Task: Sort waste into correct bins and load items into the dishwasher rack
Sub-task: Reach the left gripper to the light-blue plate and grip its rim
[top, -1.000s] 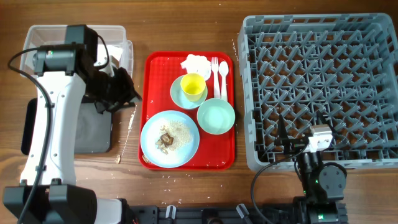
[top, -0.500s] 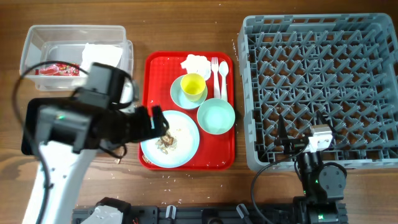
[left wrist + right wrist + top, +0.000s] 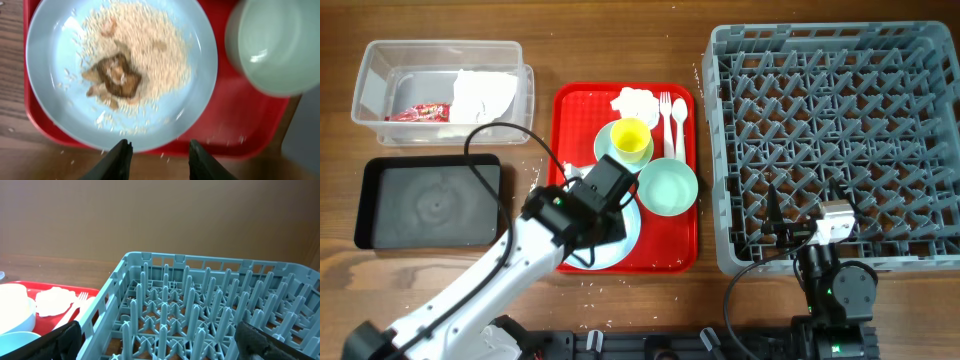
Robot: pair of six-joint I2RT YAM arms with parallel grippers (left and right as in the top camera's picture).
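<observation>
The pale blue large plate (image 3: 55,60) on the red tray holds white rice crumbs (image 3: 160,50) and brown food scraps (image 3: 115,77). My left gripper (image 3: 159,157) is open and empty, with its fingertips at the plate's near rim; in the overhead view it (image 3: 585,255) hides much of the plate (image 3: 625,235). The mint bowl (image 3: 668,186), the yellow cup (image 3: 631,138) on the saucer (image 3: 604,152), the fork (image 3: 666,108), the spoon (image 3: 680,118) and a crumpled napkin (image 3: 635,100) are on the tray. My right gripper (image 3: 162,347) is open at the grey rack's (image 3: 840,140) near-left corner.
The clear tub (image 3: 370,75) at the back left holds a red wrapper (image 3: 418,112) and a white napkin (image 3: 480,92). The black tray (image 3: 430,200) lies in front of it. The red serving tray (image 3: 570,110) sits between the bins and the rack.
My left arm swung from over the clear tub and black tray across to the large plate. The red wrapper now shows in the tub. The right arm has not moved.
</observation>
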